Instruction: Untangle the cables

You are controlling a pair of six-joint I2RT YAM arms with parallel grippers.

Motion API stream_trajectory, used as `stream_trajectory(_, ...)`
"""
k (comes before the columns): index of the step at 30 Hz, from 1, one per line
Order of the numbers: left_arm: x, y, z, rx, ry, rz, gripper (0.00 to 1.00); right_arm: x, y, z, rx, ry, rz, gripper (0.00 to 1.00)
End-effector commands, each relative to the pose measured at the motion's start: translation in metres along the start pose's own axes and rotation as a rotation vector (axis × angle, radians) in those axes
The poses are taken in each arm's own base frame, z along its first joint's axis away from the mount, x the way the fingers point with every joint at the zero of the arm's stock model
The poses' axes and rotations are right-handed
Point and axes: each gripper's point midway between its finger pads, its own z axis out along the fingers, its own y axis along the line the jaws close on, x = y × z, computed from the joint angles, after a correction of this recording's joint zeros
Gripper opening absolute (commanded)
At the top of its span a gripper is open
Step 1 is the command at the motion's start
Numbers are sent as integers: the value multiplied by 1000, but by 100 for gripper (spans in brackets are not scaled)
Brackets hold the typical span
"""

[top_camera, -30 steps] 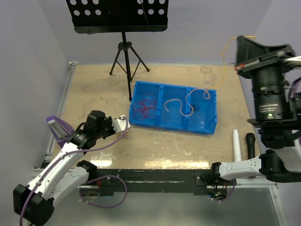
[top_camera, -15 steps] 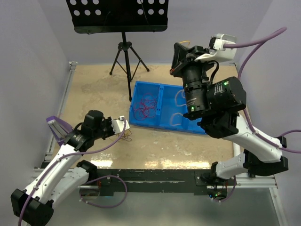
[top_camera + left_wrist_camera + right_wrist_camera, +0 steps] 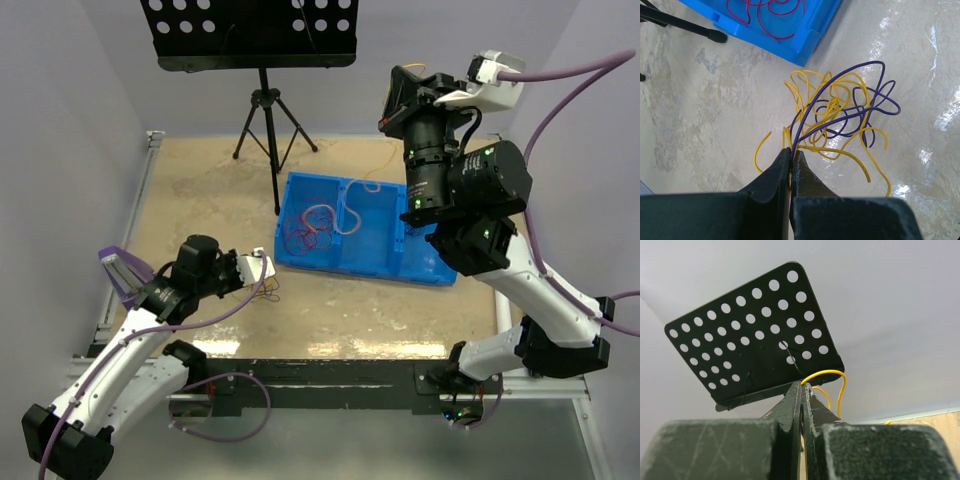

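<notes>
A loose tangle of cables (image 3: 840,115), thin yellow and purple wires, hangs from my left gripper above the beige table just off the blue bin's corner. My left gripper (image 3: 791,151) is shut on a purple strand and a yellow strand at the tangle's near edge. In the top view this gripper (image 3: 262,268) sits low at the left, with the tangle (image 3: 270,288) beside it. My right gripper (image 3: 394,100) is raised high above the bin, pointing up and back. In its own view the right gripper (image 3: 802,385) is shut on a thin yellow wire (image 3: 832,374) that loops over its tip.
A blue three-part bin (image 3: 430,268) stands mid-table with red wires (image 3: 305,228) in its left part and the end of my right gripper's yellow wire hanging above. A black perforated music stand (image 3: 250,30) on a tripod (image 3: 268,130) stands behind the bin.
My right arm has swung in from the right edge and now stands high over the bin with the yellow wire. The left arm has barely moved.
</notes>
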Motion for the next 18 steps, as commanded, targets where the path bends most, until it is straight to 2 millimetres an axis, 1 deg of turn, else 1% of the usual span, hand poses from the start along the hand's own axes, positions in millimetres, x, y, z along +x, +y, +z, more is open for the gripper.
stream_trajectory(1,-13,7,-6,-21,-49,-2,0,13,6,9,-35,3,-2,0)
stream_trajectory(8,-10,5,-4,-18,-43,-1,0,33,-4,27,-23,9,-30,0)
stream_trajectory(11,-12,6,-4,-17,-47,-2,0,43,-12,33,-15,14,-60,0)
stream_trajectory(12,-11,5,-4,-16,-46,-2,0,46,-14,35,-10,15,-34,0)
stream_trajectory(14,-12,5,-4,-16,-47,-1,0,51,-19,39,-4,18,-43,0)
stream_trajectory(18,-12,7,-5,-21,-49,-1,0,70,-28,47,6,38,-64,0)
